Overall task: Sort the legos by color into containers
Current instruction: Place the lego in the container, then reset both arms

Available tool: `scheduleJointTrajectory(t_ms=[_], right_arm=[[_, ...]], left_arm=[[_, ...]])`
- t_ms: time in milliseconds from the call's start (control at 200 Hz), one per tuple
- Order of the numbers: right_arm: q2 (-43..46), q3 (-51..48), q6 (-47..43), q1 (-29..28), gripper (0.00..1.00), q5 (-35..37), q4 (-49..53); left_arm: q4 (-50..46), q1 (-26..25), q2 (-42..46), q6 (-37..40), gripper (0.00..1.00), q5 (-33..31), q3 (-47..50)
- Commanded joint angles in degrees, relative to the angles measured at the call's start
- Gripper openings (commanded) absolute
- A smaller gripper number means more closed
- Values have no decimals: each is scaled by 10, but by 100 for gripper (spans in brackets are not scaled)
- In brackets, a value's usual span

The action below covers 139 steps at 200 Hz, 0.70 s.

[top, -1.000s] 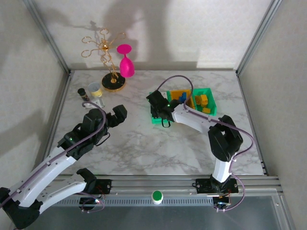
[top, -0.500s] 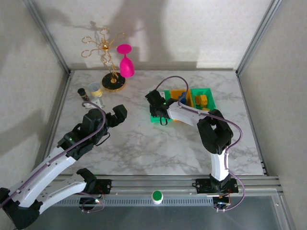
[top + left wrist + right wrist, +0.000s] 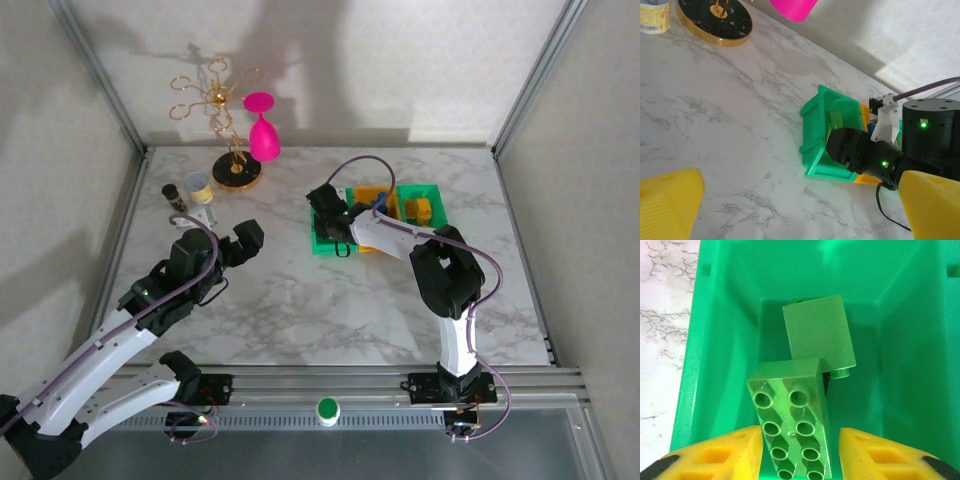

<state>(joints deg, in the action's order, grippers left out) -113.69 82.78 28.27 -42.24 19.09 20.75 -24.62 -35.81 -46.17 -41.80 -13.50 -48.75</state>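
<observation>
A white marble tabletop point(image 3: 300, 320) with grey veins carried everything. Pale, plain panels closed it in: a back wall point(image 3: 420, 60), a left wall point(image 3: 50, 200) and a right wall point(image 3: 590, 200). Slanted aluminium posts point(image 3: 100, 75) stood at the back corners, and a grooved metal rail point(image 3: 350, 379) ran along the near edge. The light was soft, and blurred grey shadows point(image 3: 300, 50) lay on the back wall.

Two legos point(image 3: 790, 395) inside container point(image 3: 690, 365), leftmost of three
</observation>
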Motion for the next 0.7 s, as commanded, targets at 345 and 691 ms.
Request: scheduleJointTrajectory(t_ms=[345,691], right_arm=[[117,18,-9,0,57,22,16],[331,-104,-6,114,99,208,-5]], left_arm=[[4,3,-4,15,100,-21,-5],[44,54,-93,46,100,-209,-20]])
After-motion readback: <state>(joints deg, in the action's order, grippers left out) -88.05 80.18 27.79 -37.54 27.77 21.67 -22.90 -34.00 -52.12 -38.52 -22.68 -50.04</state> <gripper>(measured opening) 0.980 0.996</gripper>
